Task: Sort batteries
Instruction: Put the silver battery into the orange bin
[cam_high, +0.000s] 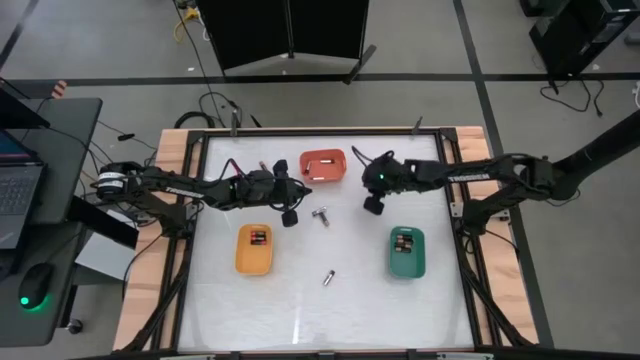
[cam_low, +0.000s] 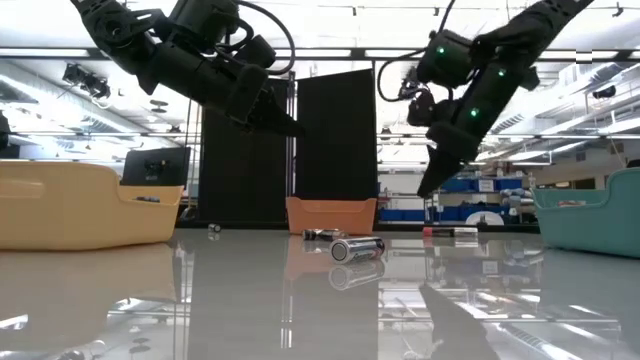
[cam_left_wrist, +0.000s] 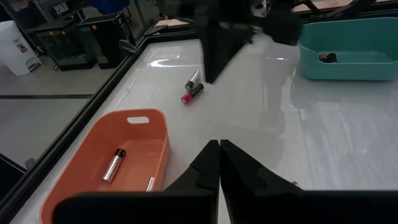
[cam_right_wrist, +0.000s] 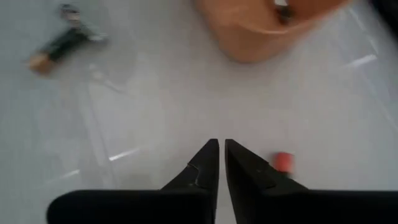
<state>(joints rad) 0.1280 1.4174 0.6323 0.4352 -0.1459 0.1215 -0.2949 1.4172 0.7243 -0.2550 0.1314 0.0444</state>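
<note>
Loose batteries lie on the white table: a touching pair (cam_high: 320, 215) (cam_left_wrist: 192, 88) between the two grippers, one (cam_high: 328, 278) (cam_low: 357, 247) nearer the near edge, and small ones (cam_high: 262, 165) left of the orange tray. More batteries lie in the orange tray (cam_left_wrist: 114, 165), the yellow tray (cam_high: 259, 237) and the green tray (cam_high: 404, 241). My left gripper (cam_high: 290, 215) (cam_left_wrist: 219, 145) hangs shut above the table, left of the pair. My right gripper (cam_high: 373, 206) (cam_right_wrist: 219, 144) is shut and raised right of the pair. A reddish battery end (cam_right_wrist: 283, 162) shows beside its fingers.
The orange tray (cam_high: 323, 165) sits near the far edge, the yellow tray (cam_high: 254, 250) at near left and the green tray (cam_high: 406, 252) at near right. A wooden frame (cam_high: 175, 200) borders the table. Bare white surface lies along the near edge.
</note>
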